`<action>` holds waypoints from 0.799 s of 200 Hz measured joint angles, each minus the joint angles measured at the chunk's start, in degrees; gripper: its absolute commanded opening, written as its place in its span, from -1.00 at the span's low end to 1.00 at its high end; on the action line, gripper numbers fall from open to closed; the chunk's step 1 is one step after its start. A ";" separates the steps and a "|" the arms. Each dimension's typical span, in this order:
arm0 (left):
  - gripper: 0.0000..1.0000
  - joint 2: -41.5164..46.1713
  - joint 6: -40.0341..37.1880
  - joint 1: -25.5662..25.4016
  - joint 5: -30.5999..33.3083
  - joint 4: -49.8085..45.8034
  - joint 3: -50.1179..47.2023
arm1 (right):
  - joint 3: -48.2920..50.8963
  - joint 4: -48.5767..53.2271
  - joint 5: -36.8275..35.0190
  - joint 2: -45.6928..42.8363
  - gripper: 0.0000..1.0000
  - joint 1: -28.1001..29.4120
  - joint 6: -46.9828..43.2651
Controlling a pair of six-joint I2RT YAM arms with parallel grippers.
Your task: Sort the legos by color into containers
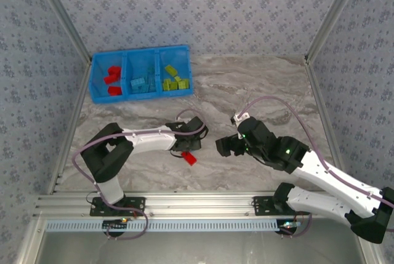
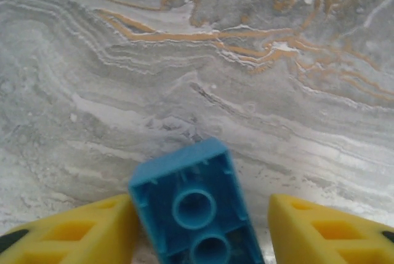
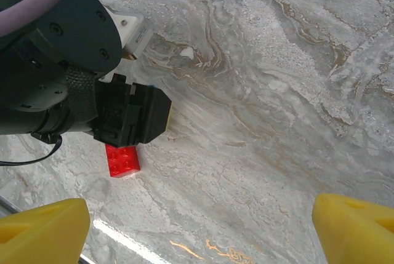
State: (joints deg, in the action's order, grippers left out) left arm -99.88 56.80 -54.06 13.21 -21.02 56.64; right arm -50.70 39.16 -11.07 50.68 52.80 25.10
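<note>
A light blue lego (image 2: 194,205) lies underside-up on the marble between my left gripper's (image 2: 200,218) yellow fingers. The left finger (image 2: 92,227) touches it, while a gap separates it from the right finger (image 2: 320,227). In the top view my left gripper (image 1: 191,143) points down at the table's middle, and a red lego (image 1: 189,157) lies just beside it. My right gripper (image 3: 200,230) hovers wide open over bare marble, with the red lego (image 3: 123,160) to its left. The blue bin (image 1: 140,96) holds red legos (image 1: 112,76), blue legos (image 1: 140,84) and green legos (image 1: 172,79) in separate containers.
The left arm's black wrist (image 3: 123,116) stands close to the right gripper (image 1: 225,146), partly over the red lego. An aluminium rail (image 1: 203,201) runs along the near edge. Patterned walls enclose the table.
</note>
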 measured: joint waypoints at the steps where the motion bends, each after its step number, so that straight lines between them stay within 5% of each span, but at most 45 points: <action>1: -0.16 0.00 0.15 0.02 0.09 -0.04 0.00 | 0.00 0.02 0.07 0.00 0.91 0.00 0.00; 34: -0.49 0.15 -0.02 -0.07 -0.74 0.74 0.00 | 0.46 0.09 4.07 1.03 0.90 -0.04 -0.04; 99: -0.56 6.86 -6.12 1.62 1.16 -0.87 1.60 | 1.38 -0.57 11.04 2.23 0.88 0.02 -0.44; 160: -0.67 12.94 -16.06 21.29 2.82 0.24 6.58 | 2.40 -2.08 8.72 0.68 0.90 0.02 0.44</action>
State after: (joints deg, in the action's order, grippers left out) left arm -86.94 40.73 -32.77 16.03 -20.78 63.22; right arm -48.29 37.08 -2.35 51.35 52.82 25.54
